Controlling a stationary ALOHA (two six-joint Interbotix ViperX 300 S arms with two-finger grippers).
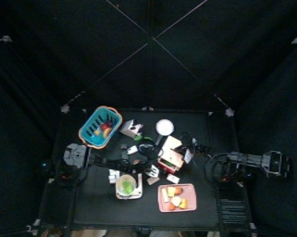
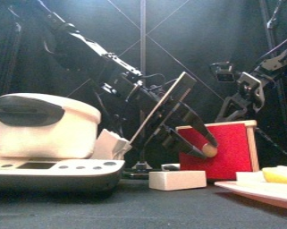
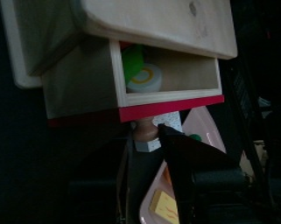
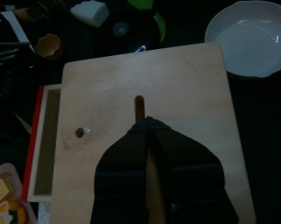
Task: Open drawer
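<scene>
- Top view: dim overall; black curtains swallow the light, and only the table's centre is lit.
- Front view: light falls from above, brightest on the white bowl at left; near foreground soft.
- Left wrist view: blurred, lower half in deep shadow.
- Right wrist view: evenly lit, dark corners.

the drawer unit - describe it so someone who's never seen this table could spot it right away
Start at the small black table in the top view and go to its middle, right of the blue basket. The drawer is the boxy pale wooden unit there. Unlike the pink tray in front of it, it has a red-edged compartment pulled open.
</scene>
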